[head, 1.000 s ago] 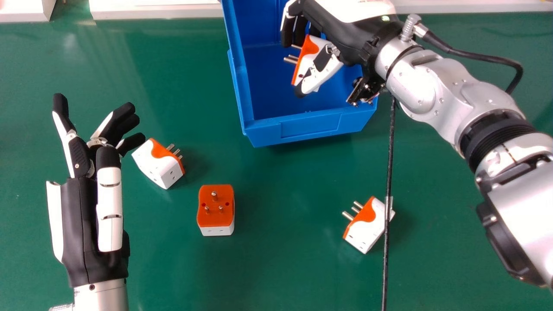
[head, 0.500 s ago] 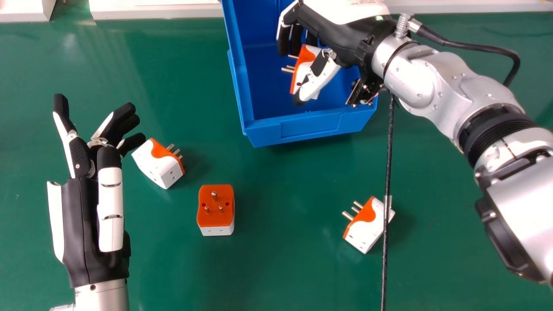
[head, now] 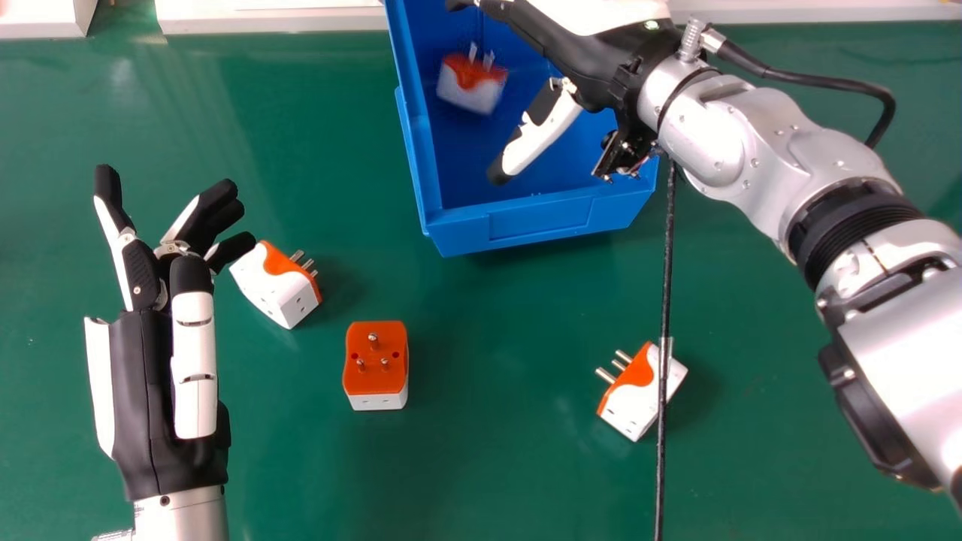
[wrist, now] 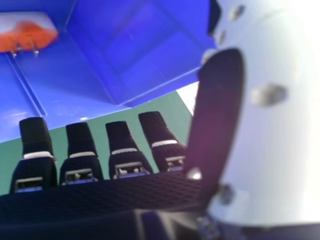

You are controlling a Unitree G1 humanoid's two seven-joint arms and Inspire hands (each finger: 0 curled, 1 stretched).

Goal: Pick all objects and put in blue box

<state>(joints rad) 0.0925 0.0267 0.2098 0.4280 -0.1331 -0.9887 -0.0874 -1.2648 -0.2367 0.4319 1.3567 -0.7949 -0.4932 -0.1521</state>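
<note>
Plug adapter (head: 472, 86) released into blue box (head: 537, 219) from right hand (head: 575, 64), now spread open and empty, leaving three adapters (head: 276, 287) (head: 376, 364) (head: 630, 398) on counter (head: 496, 451) still to be transferred.

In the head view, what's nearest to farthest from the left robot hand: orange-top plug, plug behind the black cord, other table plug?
1. Other table plug: beside the left robot hand.
2. Orange-top plug: nearer the middle.
3. Plug behind the black cord: on the right.
</note>
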